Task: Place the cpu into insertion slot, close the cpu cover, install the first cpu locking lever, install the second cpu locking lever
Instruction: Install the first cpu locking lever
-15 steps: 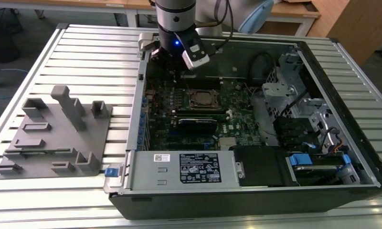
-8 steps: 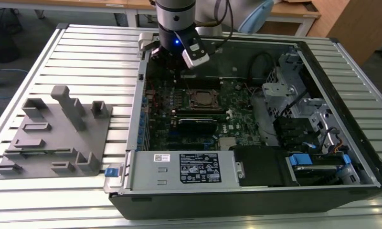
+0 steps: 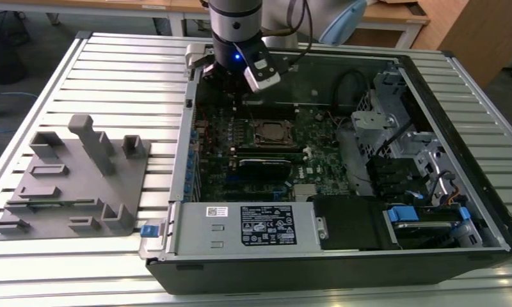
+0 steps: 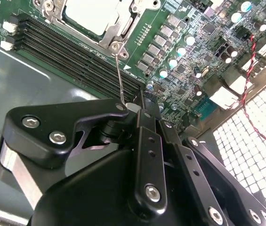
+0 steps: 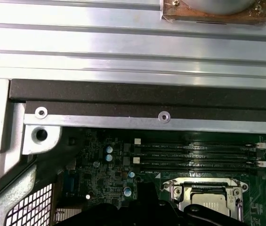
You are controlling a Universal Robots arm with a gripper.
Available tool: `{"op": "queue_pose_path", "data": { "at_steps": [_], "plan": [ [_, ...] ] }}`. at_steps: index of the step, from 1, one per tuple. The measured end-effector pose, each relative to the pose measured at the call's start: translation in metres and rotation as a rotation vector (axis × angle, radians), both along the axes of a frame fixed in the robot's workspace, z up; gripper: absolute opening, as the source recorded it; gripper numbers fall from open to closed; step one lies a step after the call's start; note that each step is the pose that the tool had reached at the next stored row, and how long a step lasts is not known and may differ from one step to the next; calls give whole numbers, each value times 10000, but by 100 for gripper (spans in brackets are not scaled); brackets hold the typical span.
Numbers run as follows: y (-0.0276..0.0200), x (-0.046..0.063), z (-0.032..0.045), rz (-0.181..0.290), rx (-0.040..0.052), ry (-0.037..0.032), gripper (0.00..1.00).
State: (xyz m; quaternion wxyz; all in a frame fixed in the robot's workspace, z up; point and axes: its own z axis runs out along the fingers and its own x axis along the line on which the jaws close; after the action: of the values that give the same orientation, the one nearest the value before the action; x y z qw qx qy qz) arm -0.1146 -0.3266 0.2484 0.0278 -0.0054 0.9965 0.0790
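The cpu (image 4: 88,13) lies in the insertion slot (image 3: 271,131) on the green board, its pale metal top showing through the window of the cpu cover (image 4: 123,26), which lies flat over it. In the first wrist view the cpu (image 5: 209,201) sits inside the cover frame (image 5: 179,190). A thin wire locking lever (image 4: 119,75) rises from the socket's corner up to my gripper (image 4: 140,104). The fingers are drawn together at the tip, and the lever's free end rests against one side of it. In the exterior view the gripper (image 3: 232,80) hangs over the board's far edge, behind the socket.
Long black memory slots (image 4: 76,56) run beside the socket. A black card (image 3: 265,167), a power supply (image 3: 248,227) and drive cages (image 3: 401,147) crowd the open case. A grey fixture block (image 3: 68,179) stands on the slatted table at the exterior view's left.
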Motion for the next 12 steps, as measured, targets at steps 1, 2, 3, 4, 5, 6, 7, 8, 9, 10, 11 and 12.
{"op": "queue_pose_path", "data": {
  "at_steps": [1,2,3,4,5,6,7,8,9,10,11,12],
  "plan": [
    [0,2,-1,0,16,0,11],
    [0,4,-2,0,32,1,11],
    [0,9,-2,0,52,2,11],
    [0,14,-3,0,74,2,11],
    [0,21,-4,0,99,1,11],
    [-1,28,-5,0,124,1,11],
    [0,36,-6,-1,151,0,11],
    [0,46,-6,-1,174,0,11],
    [0,57,-5,0,191,1,11],
    [0,70,-5,0,204,1,11],
    [0,84,-6,-1,215,0,11],
    [0,101,-6,-1,221,1,11]
  ]
}}
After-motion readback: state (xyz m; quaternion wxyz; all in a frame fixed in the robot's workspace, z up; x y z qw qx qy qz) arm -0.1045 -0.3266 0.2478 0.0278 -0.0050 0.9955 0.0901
